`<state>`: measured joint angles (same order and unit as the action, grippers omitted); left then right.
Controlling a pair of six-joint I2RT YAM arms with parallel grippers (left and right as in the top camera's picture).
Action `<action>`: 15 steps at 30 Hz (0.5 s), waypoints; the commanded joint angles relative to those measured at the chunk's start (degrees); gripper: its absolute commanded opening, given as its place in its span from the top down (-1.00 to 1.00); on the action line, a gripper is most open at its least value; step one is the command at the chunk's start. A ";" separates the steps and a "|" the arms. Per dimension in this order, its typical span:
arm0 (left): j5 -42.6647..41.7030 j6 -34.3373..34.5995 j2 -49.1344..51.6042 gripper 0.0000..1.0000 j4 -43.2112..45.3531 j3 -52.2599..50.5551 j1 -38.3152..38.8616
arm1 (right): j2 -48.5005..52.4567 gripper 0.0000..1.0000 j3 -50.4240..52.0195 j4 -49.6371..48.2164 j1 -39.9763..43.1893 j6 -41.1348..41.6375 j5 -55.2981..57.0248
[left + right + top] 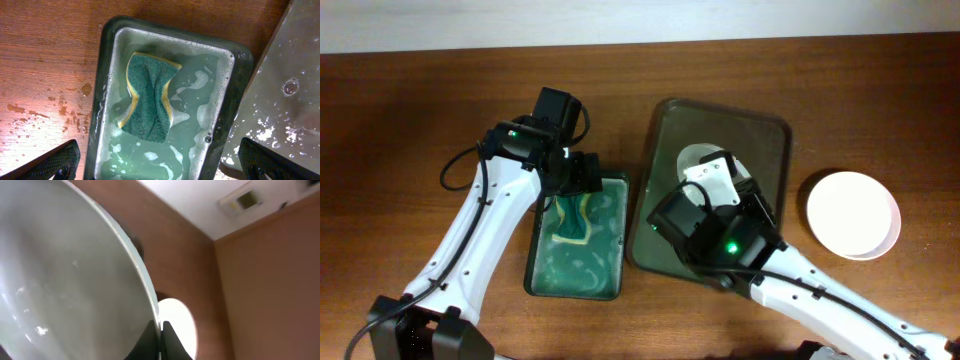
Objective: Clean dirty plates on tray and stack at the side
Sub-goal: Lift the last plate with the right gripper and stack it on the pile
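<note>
L arm (485, 215) sits over the green tub (532, 272), which is on the desk (420, 100) just beside the tray's L edge. L jaws are wide apart w/ nothing between them: in the L wrist view both fingers (57, 162) show only at the bottom corners, above the tub (104, 75). The sponge (150, 97), green face w/ a yellow edge and pinched in the middle, lies in cloudy, soapy water near the tub's far end. It's loose, not touching the fingers. Overhead the same sponge (575, 220) sits in the tub's upper half.

R arm (800, 285) reaches over the tray (765, 130). R jaws are closed narrow on the rim of a white plate (65, 280): in the R wrist view the dark fingers (170, 337) pinch its edge and the plate fills the L side of the view, wet specks on its face. Overhead that plate (692, 157) peeks out from under the arm, over the middle of the tray. Can't tell if it touches the tray floor.

The tray (292, 60) surface is wet, w/ droplets and foam flecks. A second plate (853, 213) lies flat on the desk just R of the tray, well apart from both arms. It's also in the R wrist view (180, 320), past the held rim.
</note>
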<state>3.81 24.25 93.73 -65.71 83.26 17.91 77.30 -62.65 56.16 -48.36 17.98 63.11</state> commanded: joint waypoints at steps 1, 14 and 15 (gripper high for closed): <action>-0.17 -0.13 -0.92 -0.99 -0.02 0.79 -0.09 | -0.81 0.92 -0.15 0.00 -3.39 0.98 11.43; -0.17 -0.13 -0.92 -0.99 -0.02 0.79 -0.09 | -0.81 0.92 -0.15 -1.07 -4.50 0.98 13.27; -0.15 -0.13 -0.92 -0.99 -0.02 0.79 -0.09 | -0.81 0.92 -0.15 -1.07 -4.50 0.98 13.25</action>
<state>3.81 24.25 93.73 -65.71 83.24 17.91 77.30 -62.65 55.29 -52.47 18.00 73.73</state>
